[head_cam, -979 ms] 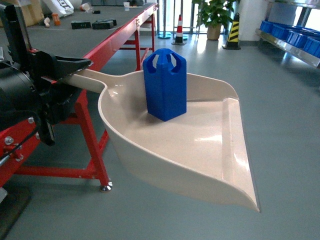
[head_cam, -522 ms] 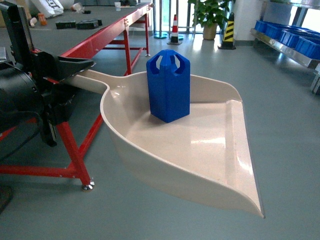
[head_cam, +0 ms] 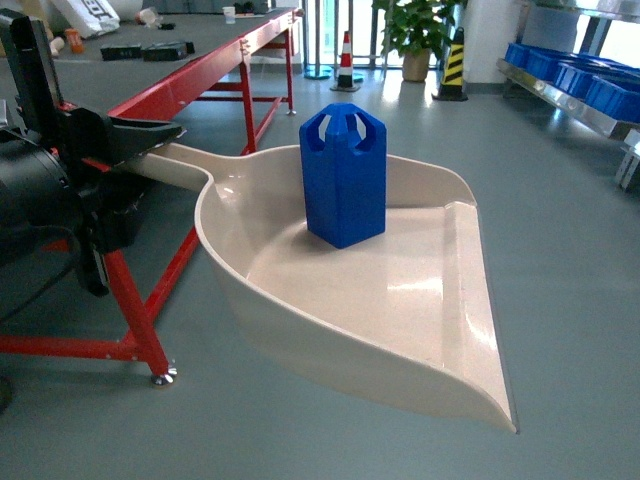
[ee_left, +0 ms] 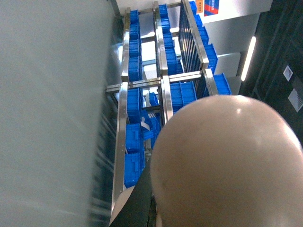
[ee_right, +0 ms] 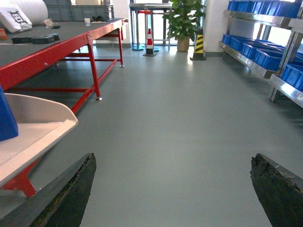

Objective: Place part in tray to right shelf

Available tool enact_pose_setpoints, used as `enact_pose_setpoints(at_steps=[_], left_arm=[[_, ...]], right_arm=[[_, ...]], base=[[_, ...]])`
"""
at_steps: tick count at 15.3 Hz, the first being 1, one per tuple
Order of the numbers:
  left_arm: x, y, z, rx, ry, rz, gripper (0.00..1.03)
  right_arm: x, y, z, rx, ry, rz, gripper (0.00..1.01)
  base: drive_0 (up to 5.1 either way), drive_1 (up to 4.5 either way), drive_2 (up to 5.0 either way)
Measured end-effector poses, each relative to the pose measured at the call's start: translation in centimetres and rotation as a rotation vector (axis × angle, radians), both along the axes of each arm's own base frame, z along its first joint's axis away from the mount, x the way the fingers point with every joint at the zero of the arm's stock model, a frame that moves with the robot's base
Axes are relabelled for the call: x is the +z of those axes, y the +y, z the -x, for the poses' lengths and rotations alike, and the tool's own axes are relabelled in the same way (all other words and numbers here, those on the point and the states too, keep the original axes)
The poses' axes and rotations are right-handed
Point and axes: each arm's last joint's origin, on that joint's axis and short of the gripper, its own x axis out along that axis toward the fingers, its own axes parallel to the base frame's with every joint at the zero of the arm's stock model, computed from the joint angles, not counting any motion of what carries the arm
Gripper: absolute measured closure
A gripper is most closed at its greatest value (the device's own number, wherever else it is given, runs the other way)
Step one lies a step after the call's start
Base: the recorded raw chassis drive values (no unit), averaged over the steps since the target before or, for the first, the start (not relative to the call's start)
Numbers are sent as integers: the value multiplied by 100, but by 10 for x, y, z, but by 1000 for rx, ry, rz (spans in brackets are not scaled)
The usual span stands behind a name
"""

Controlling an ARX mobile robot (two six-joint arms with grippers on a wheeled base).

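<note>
The blue part (head_cam: pixel 343 175) stands upright inside the cream tray (head_cam: pixel 420 300), near its back wall. My left gripper (head_cam: pixel 160 142) is shut on the tray's handle (head_cam: pixel 175 160) at the left of the head view and holds the tray level above the floor. In the left wrist view the tray's beige underside (ee_left: pixel 227 161) fills the lower right, beside one black finger (ee_left: pixel 139 203). The right gripper (ee_right: pixel 173 160) is open over bare floor, with the tray's lip (ee_right: pixel 38 137) and a corner of the part (ee_right: pixel 5 118) to its left. The steel right shelf (head_cam: pixel 575 100) stands far right.
A red-framed table (head_cam: pixel 200 85) runs along the left, with a leg foot (head_cam: pixel 160 378) close to the tray. Blue crates (head_cam: pixel 590 75) sit on the shelf. A traffic cone (head_cam: pixel 345 60), a potted plant (head_cam: pixel 415 30) and a striped post (head_cam: pixel 452 60) stand at the back.
The red table and its leg have slid left in the head view and the shelf side shows more. The tray and the upright part keep their place in my left gripper.
</note>
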Motion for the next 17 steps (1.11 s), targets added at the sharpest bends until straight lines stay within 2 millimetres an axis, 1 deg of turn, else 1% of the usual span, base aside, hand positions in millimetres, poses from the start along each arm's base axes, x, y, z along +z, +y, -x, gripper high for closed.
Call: enact_pose_setpoints(at_steps=[17], left_arm=[[0,0,0,2,-1,1,87]], right_arm=[[0,0,0,2,-5,0,3]], base=[[3,436,-429]])
